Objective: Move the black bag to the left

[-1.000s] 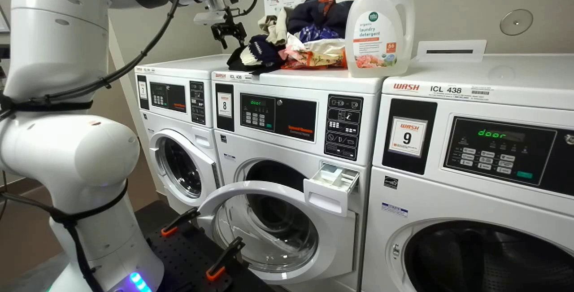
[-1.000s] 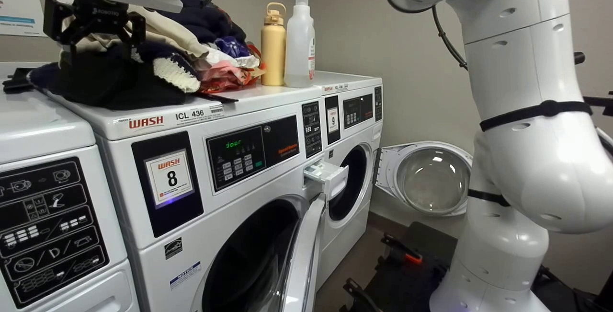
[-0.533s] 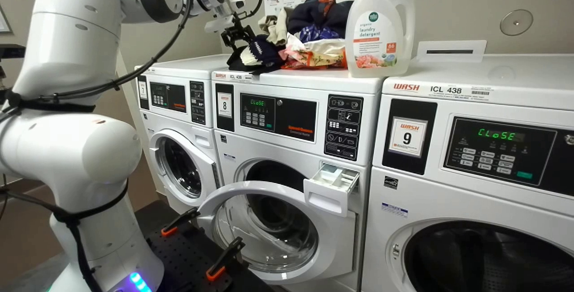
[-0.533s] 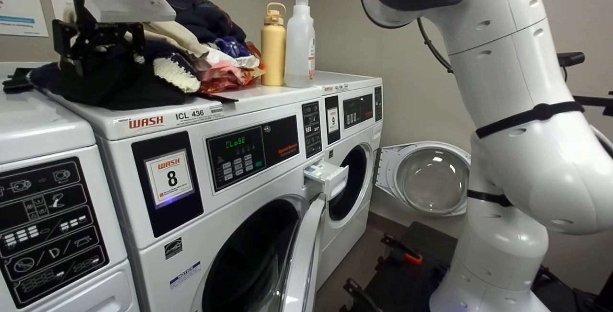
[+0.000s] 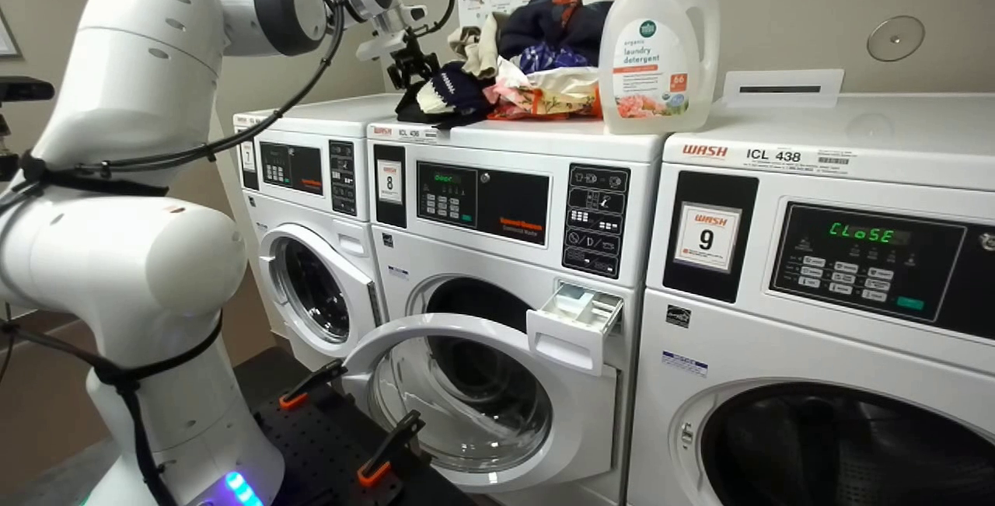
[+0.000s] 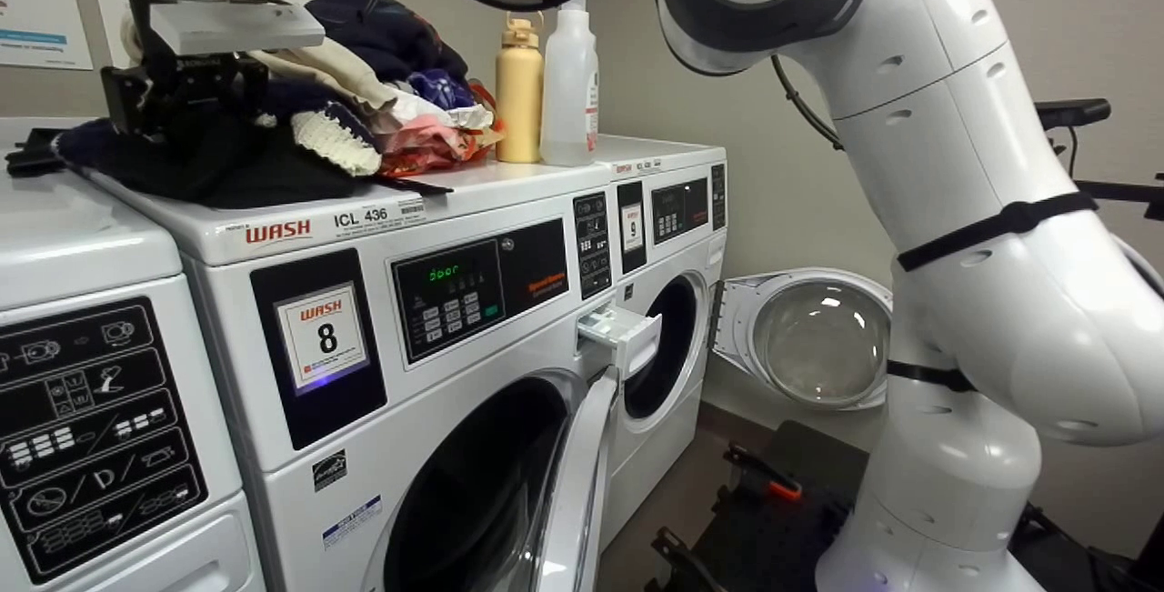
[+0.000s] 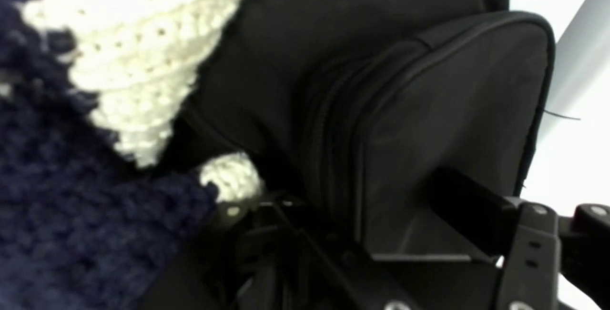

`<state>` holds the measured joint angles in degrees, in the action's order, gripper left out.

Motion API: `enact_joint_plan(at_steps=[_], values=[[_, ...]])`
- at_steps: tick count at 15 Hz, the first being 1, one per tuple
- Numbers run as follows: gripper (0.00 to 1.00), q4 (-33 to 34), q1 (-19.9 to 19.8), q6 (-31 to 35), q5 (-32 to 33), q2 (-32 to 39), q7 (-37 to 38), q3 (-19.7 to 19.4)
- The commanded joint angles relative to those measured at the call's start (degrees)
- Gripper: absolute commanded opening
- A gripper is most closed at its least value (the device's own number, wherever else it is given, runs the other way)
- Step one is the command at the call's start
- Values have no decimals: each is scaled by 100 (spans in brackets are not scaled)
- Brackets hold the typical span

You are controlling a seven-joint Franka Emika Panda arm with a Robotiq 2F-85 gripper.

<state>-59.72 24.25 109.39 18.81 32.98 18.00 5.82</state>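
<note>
Atop washer 8 (image 6: 518, 181), the black bag (image 7: 419, 105) — contents hidden — lies beneath the spread hand (image 7: 355, 193).

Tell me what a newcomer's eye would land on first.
Probably the white robot arm, looming large in both exterior views, its pincer at the black bag. The heap of clothes and the detergent bottle atop washer 8 come next. Below them, that washer's round door hangs open.

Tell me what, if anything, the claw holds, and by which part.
Cannot be told: in the wrist view, the claw has its fingers apart at the pocket of the black bag, but whether they pinch it is unclear.
</note>
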Motion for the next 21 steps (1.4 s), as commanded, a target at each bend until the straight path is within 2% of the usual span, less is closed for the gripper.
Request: enact_joint_plan(at_steps=[1,6,9,10,21], values=[[37,441,41,-477,22,264,0,-52],[2,827,-28,-994,-139,433,-99,11],[0,1105,-126,-1273,-429,535,-175,98],[2,1200,-166,-1352,-571,567,-231,126],[2,2026,-775,-1910,-2316,632,-659,649]])
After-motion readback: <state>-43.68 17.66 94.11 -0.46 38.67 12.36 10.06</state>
